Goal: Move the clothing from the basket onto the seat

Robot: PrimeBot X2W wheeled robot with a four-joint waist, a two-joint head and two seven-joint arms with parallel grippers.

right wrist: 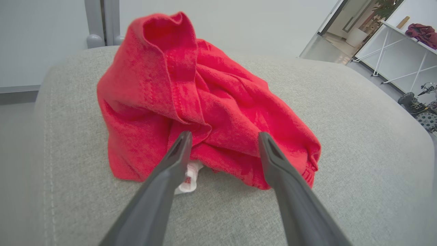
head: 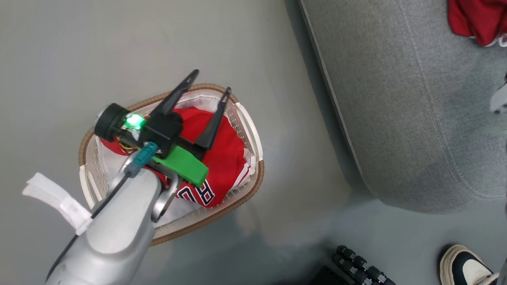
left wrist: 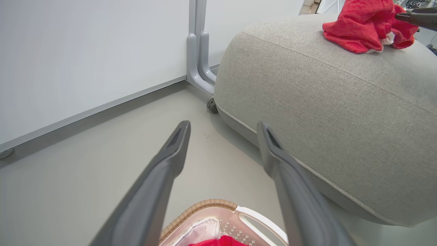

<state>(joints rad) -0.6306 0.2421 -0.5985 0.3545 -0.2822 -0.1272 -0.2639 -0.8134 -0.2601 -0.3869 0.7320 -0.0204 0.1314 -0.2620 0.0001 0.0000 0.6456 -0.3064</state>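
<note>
Your right gripper (right wrist: 224, 136) is released, fingers spread just before a crumpled bright red jersey (right wrist: 205, 102). It's heaped on the light grey woven-fabric seat cushion (right wrist: 358, 136), peak up, no clear long axis. Your left gripper (head: 211, 81) hangs open over a second red jersey (head: 225, 158), lettered end toward the robot, in the oval white perforated plastic basket (head: 253, 134).

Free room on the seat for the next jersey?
The seat is bare from the edge facing the basket up to the red heap, seam included. It is crowded at the heap, where the open right gripper hangs by it. The floor strip between basket and seat is bare too. The basket is full: jersey, with the open left gripper above.
</note>
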